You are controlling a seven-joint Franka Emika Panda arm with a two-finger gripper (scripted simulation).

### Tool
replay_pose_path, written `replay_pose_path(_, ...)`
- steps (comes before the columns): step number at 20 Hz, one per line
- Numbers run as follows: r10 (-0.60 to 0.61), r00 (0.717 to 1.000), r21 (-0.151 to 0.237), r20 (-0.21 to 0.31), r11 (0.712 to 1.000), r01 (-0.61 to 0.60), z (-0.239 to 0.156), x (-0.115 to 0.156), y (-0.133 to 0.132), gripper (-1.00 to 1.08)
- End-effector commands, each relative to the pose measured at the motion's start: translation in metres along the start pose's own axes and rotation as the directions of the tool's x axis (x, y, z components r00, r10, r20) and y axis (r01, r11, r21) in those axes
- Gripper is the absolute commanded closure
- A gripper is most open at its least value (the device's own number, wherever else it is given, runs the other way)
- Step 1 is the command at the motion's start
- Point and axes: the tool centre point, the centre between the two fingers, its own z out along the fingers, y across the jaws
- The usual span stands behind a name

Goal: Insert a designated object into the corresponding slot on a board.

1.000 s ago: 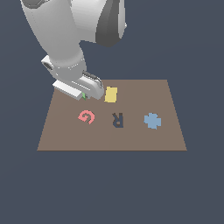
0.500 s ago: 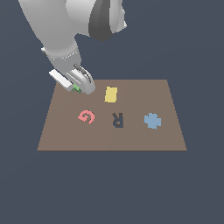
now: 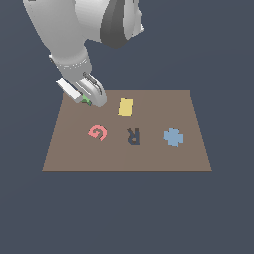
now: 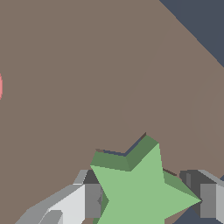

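Over the brown board's (image 3: pixel 149 154) far corner on the exterior view's left: gripper (image 4: pixel 148 201) clamped on the green star block (image 4: pixel 144 188), fingers (image 4: pixel 92 200) pressing opposite sides. Star slot (image 4: pixel 124 151) showing only as a dark edge just beyond the star. Further along the board, yellow rectangle (image 3: pixel 126 107), pink G (image 3: pixel 98 132), dark R recess (image 3: pixel 133 135), blue clover piece (image 3: pixel 172 137).

This is no real room but a rendered simulation space: flat, even dark slate-blue emptiness on every side, with no walls, furniture or floor seams. A flat brown rectangular board (image 3: pixel 149 154) lies in that void with no visible support beneath it, its surface untextured. The flat coloured shapes on it and the smooth white-and-grey robot arm (image 3: pixel 74 34) have clean, computer-drawn shading, like a bare virtual test bench.
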Motion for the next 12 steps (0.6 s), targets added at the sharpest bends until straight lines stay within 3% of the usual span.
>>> replay_pose_path(1,0.002,1.0,0.0,0.0,1.0,-0.002,0.0043,-0.0005,0.0003,1.08)
replay_pose_path(2,0.002,1.0,0.0,0.0,1.0,-0.002,0.0047,-0.0005,0.0002,1.08)
replay_pose_path(3,0.002,1.0,0.0,0.0,1.0,-0.002,0.0047,-0.0005,0.0002,-0.92)
replay_pose_path(12,0.002,1.0,0.0,0.0,1.0,-0.002,0.0047,-0.0005,0.0002,-0.92)
